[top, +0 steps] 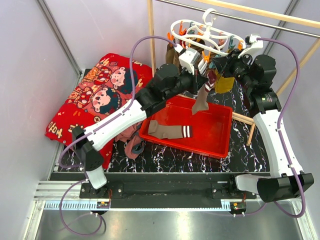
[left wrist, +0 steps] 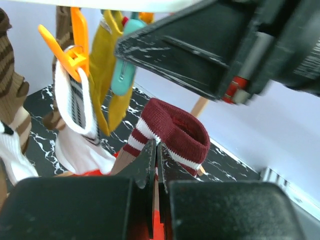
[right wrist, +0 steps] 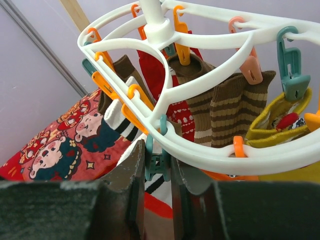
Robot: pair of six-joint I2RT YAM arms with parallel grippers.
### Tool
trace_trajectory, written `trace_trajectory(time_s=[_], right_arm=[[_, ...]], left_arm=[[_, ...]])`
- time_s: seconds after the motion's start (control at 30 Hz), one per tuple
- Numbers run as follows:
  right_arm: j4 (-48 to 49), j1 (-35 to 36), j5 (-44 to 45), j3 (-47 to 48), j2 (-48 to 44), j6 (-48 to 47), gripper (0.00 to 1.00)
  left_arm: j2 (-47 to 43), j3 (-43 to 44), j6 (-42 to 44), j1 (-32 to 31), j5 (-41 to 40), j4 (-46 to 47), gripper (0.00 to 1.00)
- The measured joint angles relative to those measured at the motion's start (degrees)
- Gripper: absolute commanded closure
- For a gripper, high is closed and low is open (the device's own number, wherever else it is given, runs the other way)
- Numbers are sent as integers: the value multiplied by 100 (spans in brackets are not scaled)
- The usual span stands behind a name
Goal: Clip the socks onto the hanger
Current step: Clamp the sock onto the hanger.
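Our left gripper [left wrist: 154, 150] pinches a maroon-cuffed sock [left wrist: 175, 132] just below the hanger [right wrist: 220, 156]; our right gripper [right wrist: 158, 171] squeezes a teal peg [right wrist: 154, 159] on its rim; next, we judge, the cuff must enter that peg.

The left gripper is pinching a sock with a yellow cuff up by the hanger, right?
Not quite: the left gripper is pinching a sock with a maroon, white-striped cuff by the hanger, as the left wrist view shows.

High overview; both wrists close beneath hanger [right wrist: 225, 157]
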Motion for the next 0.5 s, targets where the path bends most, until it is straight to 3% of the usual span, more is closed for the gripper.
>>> trace_trajectory(time_s=[0.5], right_arm=[[-72,0,-120,76,-22,28,94]], left_arm=[[546,348,-101,127,-662,-96,100]])
